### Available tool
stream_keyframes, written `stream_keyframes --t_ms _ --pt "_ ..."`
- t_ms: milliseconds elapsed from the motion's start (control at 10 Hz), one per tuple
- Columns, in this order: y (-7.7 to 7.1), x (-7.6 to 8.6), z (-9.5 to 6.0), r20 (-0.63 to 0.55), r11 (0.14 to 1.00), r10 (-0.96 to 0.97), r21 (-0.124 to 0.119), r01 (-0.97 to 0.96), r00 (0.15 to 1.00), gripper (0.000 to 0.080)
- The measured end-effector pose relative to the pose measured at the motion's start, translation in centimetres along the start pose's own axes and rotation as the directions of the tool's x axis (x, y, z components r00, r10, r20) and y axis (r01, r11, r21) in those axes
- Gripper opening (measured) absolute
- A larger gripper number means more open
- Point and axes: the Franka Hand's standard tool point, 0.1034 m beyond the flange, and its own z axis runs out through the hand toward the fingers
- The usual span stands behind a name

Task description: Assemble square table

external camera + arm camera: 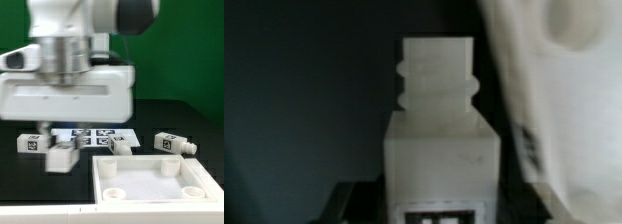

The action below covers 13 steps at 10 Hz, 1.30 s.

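Quick read on this one. Seeing the gripper (45, 130) low over the table (25, 185), about 8 o'clock in the exterior view, right on top of a leg (62, 156). Already carrying that leg for the square table top (150, 182), parked flat at 5 o'clock with round sockets (113, 188) facing up. Makes sense to keep the top flat like that: open sockets, easy drop-in from above.

The fingers are pinching the leg, not just spread around it. Getting dark shapes hugging the tag end in the wrist view.

Looks to be held flat above the table, just beside the top's edge (562, 80), no visible touching. Long axis running alongside that edge, stepped screw end (438, 70) pointing away from the wrist camera, tag end nearest the fingers. Heavily foreshortened in the exterior view, so guessing roughly the 12-to-6 line there. Will need tipping upright, screw end down, before any socket.

Also spotting a spare leg (30, 143) at 9 o'clock, a spare leg (120, 143) near centre and a spare leg (170, 143) at 3 o'clock, spread around the marker board (92, 133) close to centre.
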Motion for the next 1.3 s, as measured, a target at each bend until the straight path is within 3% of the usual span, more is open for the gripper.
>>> stream_keyframes --t_ms 200,400,700,800,900,1000,1100,1200,1300 --pt "3.1 -0.3 2.1 -0.006 0.998 -0.061 -0.019 0.060 0.998 0.0281" --pt "3.5 -0.8 3.1 0.002 0.998 -0.062 -0.023 0.062 0.998 0.0281" --pt "3.8 -0.8 3.1 -0.003 0.997 -0.068 -0.025 0.068 0.998 0.0281" --pt "3.7 -0.8 3.1 -0.002 0.997 -0.068 -0.025 0.068 0.998 0.0341" --pt "3.7 -0.8 3.1 -0.001 0.997 -0.068 -0.025 0.068 0.998 0.0476" --pt "3.3 -1.0 2.9 0.029 0.998 -0.053 -0.015 0.054 0.998 0.0476" --pt "2.5 -0.4 1.1 0.064 0.999 -0.054 0.006 0.053 0.997 0.0610" --pt "1.8 -0.3 -0.5 0.069 0.999 -0.048 0.018 0.047 0.996 0.0637" --pt "0.2 -1.5 -1.7 0.137 1.000 0.003 0.024 -0.006 0.991 0.0647"
